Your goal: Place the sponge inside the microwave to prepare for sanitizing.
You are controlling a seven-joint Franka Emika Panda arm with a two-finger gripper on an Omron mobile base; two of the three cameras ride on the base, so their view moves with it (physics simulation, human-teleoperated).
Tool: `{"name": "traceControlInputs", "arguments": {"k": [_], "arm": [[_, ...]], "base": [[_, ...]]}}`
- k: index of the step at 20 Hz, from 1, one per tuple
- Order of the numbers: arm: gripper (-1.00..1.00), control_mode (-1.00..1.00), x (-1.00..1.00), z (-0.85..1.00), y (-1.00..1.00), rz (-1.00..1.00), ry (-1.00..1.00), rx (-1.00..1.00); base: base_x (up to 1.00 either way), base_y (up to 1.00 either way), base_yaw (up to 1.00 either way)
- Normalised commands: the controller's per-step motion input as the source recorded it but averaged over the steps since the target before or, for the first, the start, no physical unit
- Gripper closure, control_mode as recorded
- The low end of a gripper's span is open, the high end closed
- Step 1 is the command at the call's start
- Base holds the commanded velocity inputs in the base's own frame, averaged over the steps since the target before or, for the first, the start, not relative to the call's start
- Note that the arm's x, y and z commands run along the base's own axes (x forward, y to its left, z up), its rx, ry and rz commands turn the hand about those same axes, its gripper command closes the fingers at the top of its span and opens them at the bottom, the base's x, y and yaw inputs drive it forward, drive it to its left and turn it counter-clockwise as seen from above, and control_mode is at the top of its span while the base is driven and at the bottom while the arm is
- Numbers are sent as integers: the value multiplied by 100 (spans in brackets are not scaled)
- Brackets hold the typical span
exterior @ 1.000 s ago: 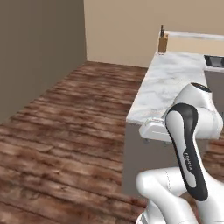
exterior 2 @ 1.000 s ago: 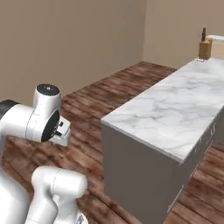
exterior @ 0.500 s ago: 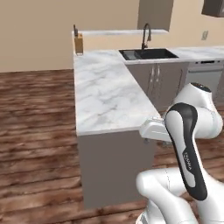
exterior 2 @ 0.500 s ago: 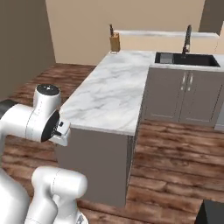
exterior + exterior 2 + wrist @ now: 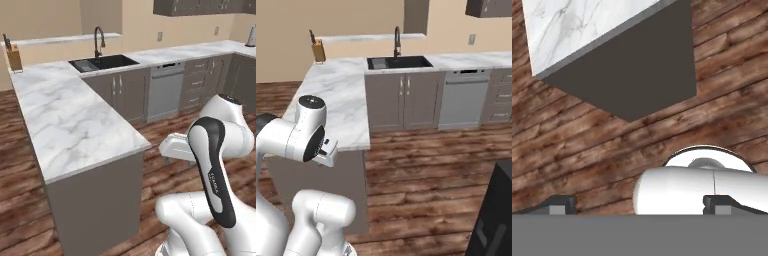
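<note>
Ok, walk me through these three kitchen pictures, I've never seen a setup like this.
It is a rendered kitchen with a white robot arm on a base that can drive. Two cameras ride behind the arm, to its left and right; the third sits on the hand, looking down at the wood floor and a corner of the marble counter. On the counter: a knife block and a black sink with a faucet. The gripper is open, holding nothing.
</note>
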Motion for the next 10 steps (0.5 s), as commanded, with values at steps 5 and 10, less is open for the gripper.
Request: {"name": "traceControlInputs", "arguments": {"k": [5,10], "arm": [[-100,100,0,0,0,0,0,0],[-100,100,0,0,0,0,0,0]], "base": [[33,17,-53],[29,12,-45]]}}
